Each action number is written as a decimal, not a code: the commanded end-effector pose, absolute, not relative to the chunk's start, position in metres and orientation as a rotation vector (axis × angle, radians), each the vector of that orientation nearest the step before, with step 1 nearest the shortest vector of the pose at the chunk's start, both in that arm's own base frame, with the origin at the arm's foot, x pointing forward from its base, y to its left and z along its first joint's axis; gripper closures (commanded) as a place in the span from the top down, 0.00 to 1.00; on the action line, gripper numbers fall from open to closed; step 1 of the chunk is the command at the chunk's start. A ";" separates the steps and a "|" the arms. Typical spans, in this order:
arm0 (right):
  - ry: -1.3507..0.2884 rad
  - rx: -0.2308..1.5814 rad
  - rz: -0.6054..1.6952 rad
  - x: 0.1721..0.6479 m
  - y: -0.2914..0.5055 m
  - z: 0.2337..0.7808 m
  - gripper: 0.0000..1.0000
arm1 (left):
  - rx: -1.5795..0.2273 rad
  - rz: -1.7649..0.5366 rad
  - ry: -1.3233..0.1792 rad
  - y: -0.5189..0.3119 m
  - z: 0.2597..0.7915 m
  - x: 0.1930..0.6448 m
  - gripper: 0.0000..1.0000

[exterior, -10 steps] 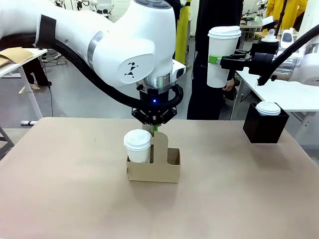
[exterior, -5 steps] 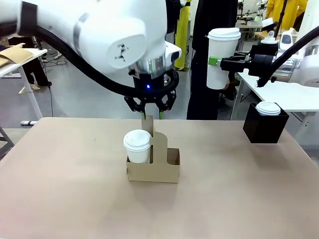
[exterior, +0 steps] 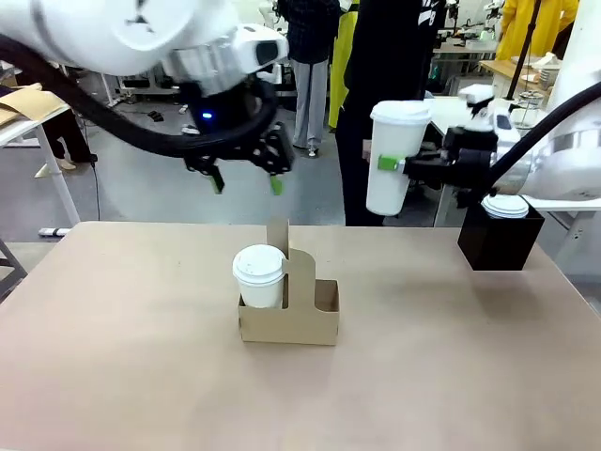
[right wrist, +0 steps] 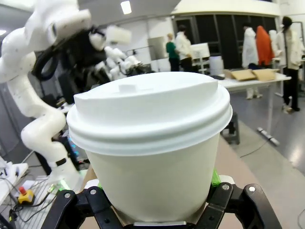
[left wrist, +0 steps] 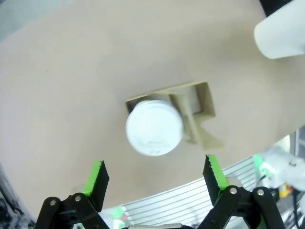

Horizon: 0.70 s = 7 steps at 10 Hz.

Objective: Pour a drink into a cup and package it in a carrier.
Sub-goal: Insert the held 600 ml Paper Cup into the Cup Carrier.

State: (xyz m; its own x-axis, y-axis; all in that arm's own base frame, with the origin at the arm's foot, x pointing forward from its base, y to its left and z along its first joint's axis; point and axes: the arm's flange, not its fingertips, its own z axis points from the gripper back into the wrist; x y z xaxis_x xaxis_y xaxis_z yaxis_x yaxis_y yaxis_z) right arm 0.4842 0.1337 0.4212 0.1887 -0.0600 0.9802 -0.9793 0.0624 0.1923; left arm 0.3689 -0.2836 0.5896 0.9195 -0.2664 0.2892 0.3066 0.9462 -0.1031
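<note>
1. The right gripper [exterior: 402, 164] is clamped on the tall white paper cup [exterior: 394, 155], its green pads pressing the wall just below mid-height.
2. This cup hangs in the air upright, with its long axis close to vertical, the lid on top and the narrow base pointing down.
3. It is over the far edge of the worktop [exterior: 141, 366], higher than the carrier's handle, and between the carrier [exterior: 288, 318] and the black box [exterior: 498, 242].
4. In the right wrist view the tall white paper cup [right wrist: 152, 143] stands between the right gripper's [right wrist: 156, 193] fingers with its lid level.
5. The carrier sits near the middle of the worktop. Its long axis runs left to right in the front view, and its handle stands upright between the two pockets.
6. The left pocket holds a shorter lidded cup [exterior: 259, 274], also upright. The right pocket is open at the top.
7. The left gripper [exterior: 246, 180] hovers above and to the left of the carrier, clear of the handle. Its jaws are spread wide and it holds nothing.
8. From the left wrist, the left gripper [left wrist: 155, 174] looks down on the lidded cup [left wrist: 154, 128] and the carrier [left wrist: 204, 100], both well below it.
9. Bare worktop surrounds the carrier on every side.
10. The black box, with another lidded cup [exterior: 507, 204] in it, stands near the far right edge, well apart from the carrier.
</note>
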 end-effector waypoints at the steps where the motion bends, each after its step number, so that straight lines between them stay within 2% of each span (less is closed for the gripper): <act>1: -1.087 1.278 1.052 0.473 0.153 0.400 0.81 | -0.174 -0.452 -0.329 -0.227 0.577 0.355 1.00; 2: -1.049 1.299 1.068 0.465 0.168 0.388 0.81 | -0.181 -0.550 -0.358 -0.196 0.570 0.351 1.00; 5: -1.031 1.355 1.135 0.462 0.187 0.381 0.81 | -0.190 -0.648 -0.407 -0.139 0.537 0.354 1.00; 6: -1.015 1.339 1.077 0.457 0.182 0.374 0.81 | -0.137 -0.667 -0.436 -0.139 0.528 0.356 1.00; 7: -1.015 1.339 1.077 0.457 0.182 0.374 0.81 | -0.016 -0.563 -0.448 -0.154 0.524 0.355 1.00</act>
State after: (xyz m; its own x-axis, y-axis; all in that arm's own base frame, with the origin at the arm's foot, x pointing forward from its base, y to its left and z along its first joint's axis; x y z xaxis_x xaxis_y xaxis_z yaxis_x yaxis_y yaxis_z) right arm 0.4548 0.1858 0.3713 0.2186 0.0128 0.9757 -0.9740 -0.0581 0.2190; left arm 0.3574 -0.1349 0.5277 0.7258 -0.5506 0.4123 0.5940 0.8040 0.0281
